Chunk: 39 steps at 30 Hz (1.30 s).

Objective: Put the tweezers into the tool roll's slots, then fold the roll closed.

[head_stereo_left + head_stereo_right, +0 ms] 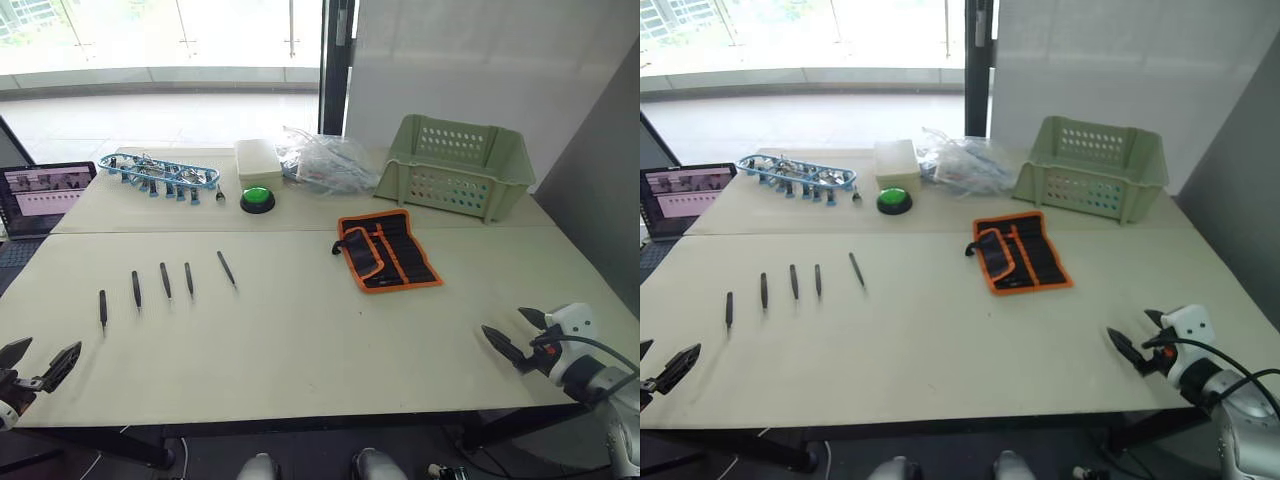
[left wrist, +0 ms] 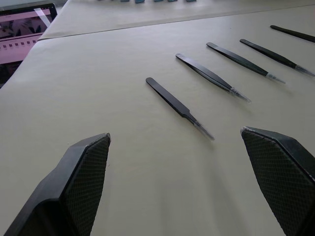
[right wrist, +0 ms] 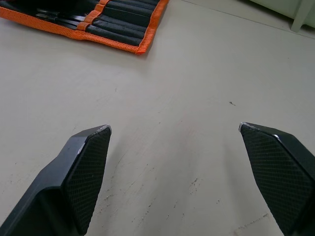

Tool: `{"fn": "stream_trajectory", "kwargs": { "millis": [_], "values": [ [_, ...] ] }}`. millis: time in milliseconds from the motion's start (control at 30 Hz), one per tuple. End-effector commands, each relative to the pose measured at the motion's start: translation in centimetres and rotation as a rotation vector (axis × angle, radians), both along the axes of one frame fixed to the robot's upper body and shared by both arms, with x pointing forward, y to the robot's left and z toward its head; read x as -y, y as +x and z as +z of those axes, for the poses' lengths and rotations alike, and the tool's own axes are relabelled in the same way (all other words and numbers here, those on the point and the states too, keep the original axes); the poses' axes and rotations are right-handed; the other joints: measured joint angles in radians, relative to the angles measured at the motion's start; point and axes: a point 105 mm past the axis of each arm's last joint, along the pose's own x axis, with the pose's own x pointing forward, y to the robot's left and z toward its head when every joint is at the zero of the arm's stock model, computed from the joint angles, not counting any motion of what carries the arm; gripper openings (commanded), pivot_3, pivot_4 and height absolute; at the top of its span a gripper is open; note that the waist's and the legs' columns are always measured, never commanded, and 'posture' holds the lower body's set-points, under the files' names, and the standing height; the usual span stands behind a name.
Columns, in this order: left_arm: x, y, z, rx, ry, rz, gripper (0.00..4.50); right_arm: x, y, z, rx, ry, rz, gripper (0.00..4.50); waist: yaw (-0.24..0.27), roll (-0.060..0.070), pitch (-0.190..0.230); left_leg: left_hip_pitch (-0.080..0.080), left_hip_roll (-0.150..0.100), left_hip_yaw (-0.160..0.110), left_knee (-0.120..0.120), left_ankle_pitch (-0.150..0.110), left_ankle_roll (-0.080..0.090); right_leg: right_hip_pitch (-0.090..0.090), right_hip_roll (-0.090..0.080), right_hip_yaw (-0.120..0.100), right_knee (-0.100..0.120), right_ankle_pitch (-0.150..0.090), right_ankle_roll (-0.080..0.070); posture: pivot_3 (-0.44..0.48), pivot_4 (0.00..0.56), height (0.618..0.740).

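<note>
Five tweezers (image 1: 165,280) lie in a row near the desk's (image 1: 300,340) left edge; the tool roll (image 1: 388,250) lies unrolled toward the far right. The tweezers look thin, stiff, light and slippery, so pinch mid-shaft. Left tool (image 1: 38,364) and right tool (image 1: 518,336) both gape empty.
</note>
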Motion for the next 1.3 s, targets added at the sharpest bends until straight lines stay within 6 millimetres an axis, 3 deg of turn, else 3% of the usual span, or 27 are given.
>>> {"fn": "stream_trajectory", "kwargs": {
  "millis": [33,133,267,367,667,900,1300],
  "values": [
    [0.7,0.2,1.7,0.046,0.064,-0.049,4.50,-1.3,0.4,1.5,0.059,0.016,0.029,4.41,0.000,0.000,0.000,0.000,0.000,0.000,0.000,0.000,0.000,0.000,0.000,0.000,0.000,0.000,0.000,0.000,0.150,0.725],
    [3.4,0.3,2.3,0.101,0.042,-0.147,4.50,-4.1,0.4,1.9,0.071,0.056,0.040,4.41,-0.001,0.000,0.000,0.000,0.001,0.000,0.000,0.000,0.000,0.000,0.000,0.000,0.000,0.000,0.000,0.000,0.150,0.725],
    [5.6,0.2,0.9,0.069,0.016,-0.212,4.50,-6.6,0.8,2.5,0.106,0.120,-0.033,4.41,0.000,0.000,0.000,0.000,0.001,0.000,0.000,0.000,0.000,-0.001,0.000,0.000,0.001,0.001,-0.001,0.000,0.150,0.725],
    [8.4,0.5,-0.3,0.022,0.027,-0.316,4.50,-8.9,1.9,2.7,0.129,0.181,-0.127,4.41,-0.003,0.000,0.000,-0.001,0.001,0.001,0.000,0.000,0.000,-0.001,0.001,0.001,0.000,0.001,-0.001,0.000,0.150,0.725],
    [16.3,1.1,-0.1,0.015,0.002,-0.594,4.50,-15.8,5.2,2.8,0.078,0.311,-0.162,4.41,-0.002,0.000,0.000,-0.002,0.002,0.001,0.000,0.000,0.000,-0.003,0.001,0.002,0.000,0.003,-0.002,0.000,0.150,0.725],
    [19.2,1.4,0.7,0.049,0.019,-0.683,4.50,-19.8,8.2,2.5,-0.004,0.459,-0.131,4.41,-0.021,0.000,0.000,-0.002,0.005,0.000,0.000,0.000,0.000,-0.003,0.008,0.005,0.000,0.007,0.003,0.000,0.150,0.725],
    [20.8,1.1,0.8,0.066,-0.001,-0.715,4.50,-21.6,10.7,2.9,-0.009,0.541,-0.126,4.41,-0.030,0.000,0.000,-0.003,0.006,-0.001,0.000,0.000,0.000,-0.004,0.010,0.005,0.001,0.008,0.003,0.000,0.150,0.725]
  ]
}}
